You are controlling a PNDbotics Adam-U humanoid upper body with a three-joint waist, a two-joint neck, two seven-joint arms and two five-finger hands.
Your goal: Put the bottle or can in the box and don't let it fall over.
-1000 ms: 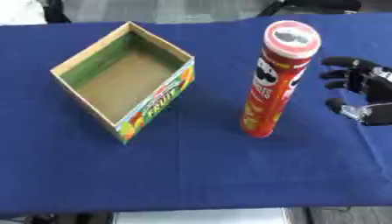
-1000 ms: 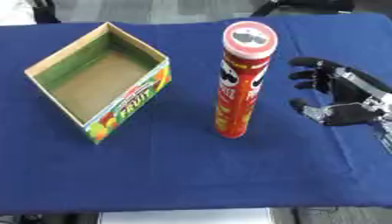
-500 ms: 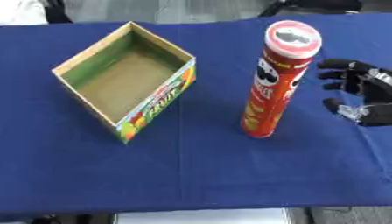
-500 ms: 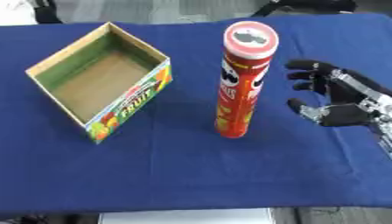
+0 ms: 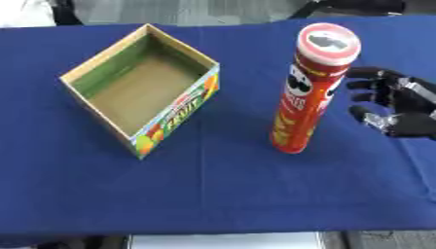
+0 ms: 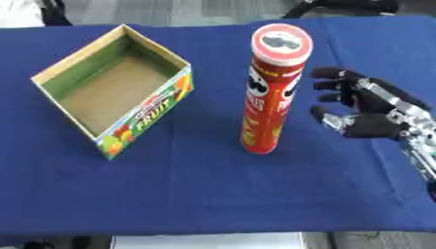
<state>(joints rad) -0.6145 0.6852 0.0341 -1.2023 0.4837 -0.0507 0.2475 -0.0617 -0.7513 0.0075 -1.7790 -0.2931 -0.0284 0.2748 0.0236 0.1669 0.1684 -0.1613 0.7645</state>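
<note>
Since a second ago the right hand [image 6: 368, 113] has edged slightly closer to the can [image 6: 271, 89], yet a gap remains between them. Its fingers [image 6: 334, 86] are spread and relaxed, reaching toward the can's side and holding nothing. That tall red can stands upright on the blue table [image 5: 221, 194], right of the box [image 5: 140, 90] and apart from it. Open-topped and empty, the box sits askew. No left hand shows.
</note>
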